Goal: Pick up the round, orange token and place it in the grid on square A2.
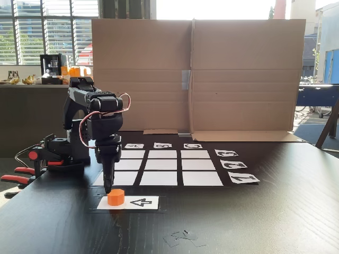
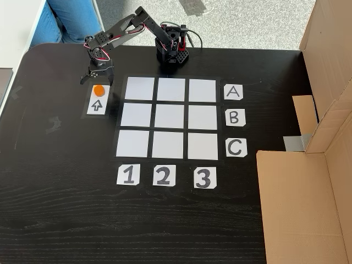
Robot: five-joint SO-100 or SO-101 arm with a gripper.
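Observation:
The orange token [image 1: 115, 197] [image 2: 98, 90] sits on a white card with a black arrow [image 1: 139, 202] [image 2: 97, 105], just outside the grid [image 1: 162, 164] [image 2: 171, 117]. My gripper [image 1: 108, 186] [image 2: 95, 80] points straight down, its tips close beside the token on the arm's side and a little above the table. In a fixed view from above, the fingers look spread apart with nothing between them. Square A2 [image 1: 127, 164] [image 2: 171, 89], the middle cell of row A, is a blank white rectangle.
The arm's base [image 1: 69, 151] [image 2: 171, 52] is clamped at the table edge beside row A. Labels A, B, C and 1, 2, 3 border the grid. A cardboard wall [image 1: 196, 79] [image 2: 308, 181] stands along the far side. A person's legs [image 2: 66, 19] show beyond the table.

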